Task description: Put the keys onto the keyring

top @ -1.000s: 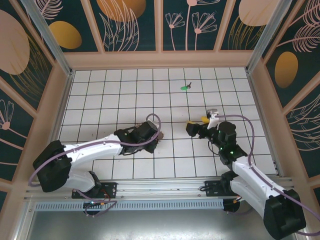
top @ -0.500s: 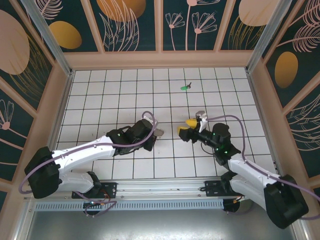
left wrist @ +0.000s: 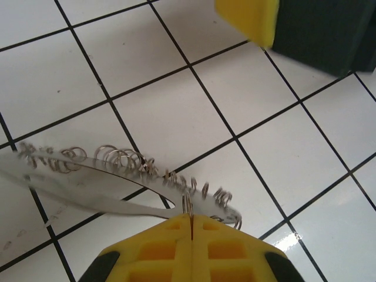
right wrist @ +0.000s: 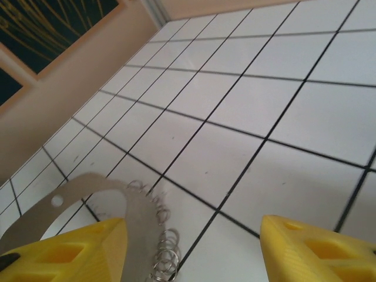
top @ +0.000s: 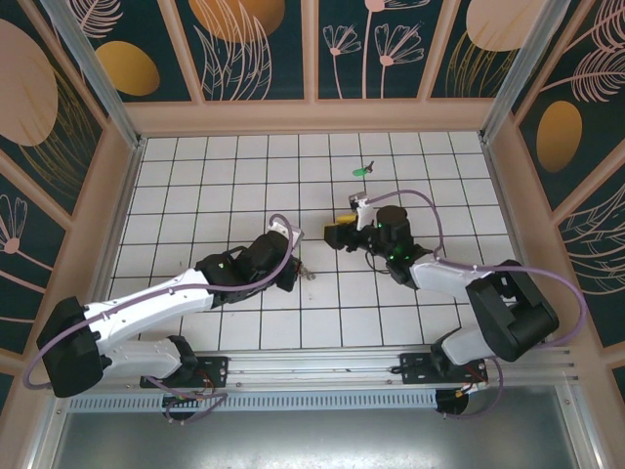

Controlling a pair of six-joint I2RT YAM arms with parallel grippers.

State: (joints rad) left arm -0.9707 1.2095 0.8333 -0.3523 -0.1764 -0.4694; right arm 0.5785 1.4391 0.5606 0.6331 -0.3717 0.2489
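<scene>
And there was the keyring, a thin metal strip strung with little wire loops, stretched across the white tiles near the middle of the bench. The left gripper had its yellow fingers pressed together, pinching one loop at the strip's near end. Just across from it, the right gripper hung well above the tiles with its fingers partly open. The strip's other end ran up beside the right gripper's left finger; whether they touched I could not tell. The green key sat on its own farther back, beyond the right gripper and well apart from the keyring.

The bench was a glossy grid of white tiles with dark lines. A peach frame boxed it in on three sides, under dark panels painted with pale flowers and orange ovals. A metal rail ran along the near edge. Broad stretches of tile lay open to the left and the rear, while both arms met close together at the centre.
</scene>
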